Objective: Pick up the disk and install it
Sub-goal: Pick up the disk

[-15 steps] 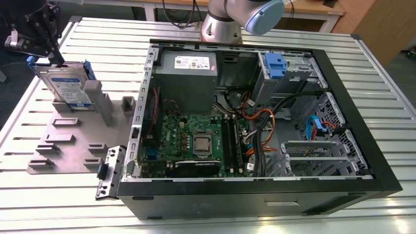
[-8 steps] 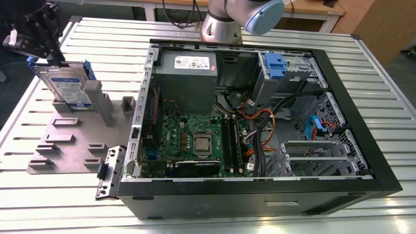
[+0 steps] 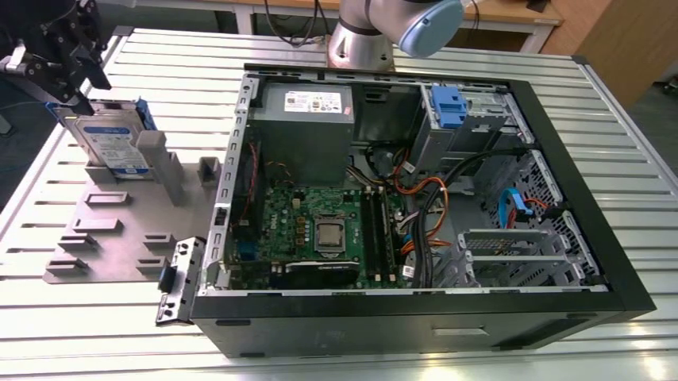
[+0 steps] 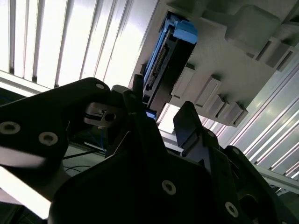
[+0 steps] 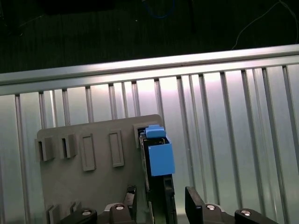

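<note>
At the exterior view's far left the hand (image 3: 76, 101) is released, its fingers (image 5: 194, 203) spread either side of the disk (image 3: 111, 143). The disk stands upright in a grey holder plate (image 3: 117, 230) on the bench (image 3: 95, 317), left of the open computer case (image 3: 424, 321).

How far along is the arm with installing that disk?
Nothing is finished. The silver hard drive in its blue carrier stands upright in the grey fixture plate. The open gripper straddles its edge, not clamped. Lifting it and seating it in the black computer case remain.
</note>
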`<act>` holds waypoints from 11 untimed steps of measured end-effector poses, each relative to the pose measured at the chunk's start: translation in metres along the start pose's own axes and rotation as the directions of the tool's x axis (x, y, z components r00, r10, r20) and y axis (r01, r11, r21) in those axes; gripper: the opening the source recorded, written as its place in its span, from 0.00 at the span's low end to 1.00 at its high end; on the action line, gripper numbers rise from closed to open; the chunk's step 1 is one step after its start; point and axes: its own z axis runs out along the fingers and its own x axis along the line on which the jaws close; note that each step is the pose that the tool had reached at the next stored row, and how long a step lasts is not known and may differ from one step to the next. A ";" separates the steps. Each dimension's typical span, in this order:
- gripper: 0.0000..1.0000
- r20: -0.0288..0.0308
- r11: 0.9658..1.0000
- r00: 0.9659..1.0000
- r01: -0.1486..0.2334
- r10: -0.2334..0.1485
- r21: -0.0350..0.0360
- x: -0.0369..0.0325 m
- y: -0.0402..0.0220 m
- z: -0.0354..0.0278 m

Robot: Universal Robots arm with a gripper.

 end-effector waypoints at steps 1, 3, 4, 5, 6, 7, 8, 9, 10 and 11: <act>0.53 0.000 1.000 1.000 0.000 0.000 0.000 0.0000 0.0000 0.0000; 0.53 0.000 1.000 1.000 0.001 -0.001 0.000 0.0000 0.0000 0.0000; 0.53 0.000 1.000 1.000 0.007 -0.007 0.000 0.0000 0.0000 0.0001; 0.53 -0.001 1.000 1.000 0.019 -0.019 -0.001 0.0000 0.0000 0.0002; 0.53 -0.001 0.999 0.999 0.032 -0.032 -0.002 0.0000 0.0000 0.0004; 0.53 -0.002 0.999 0.999 0.044 -0.044 -0.003 -0.0001 -0.0001 0.0007; 0.53 -0.002 0.999 0.999 0.054 -0.054 -0.003 -0.0003 0.0000 0.0011; 0.53 -0.002 0.998 0.998 0.062 -0.062 -0.003 -0.0008 0.0001 0.0019; 0.53 -0.002 0.998 0.998 0.067 -0.067 -0.003 -0.0017 0.0002 0.0032; 0.53 -0.002 0.997 0.997 0.073 -0.073 -0.002 -0.0027 0.0004 0.0049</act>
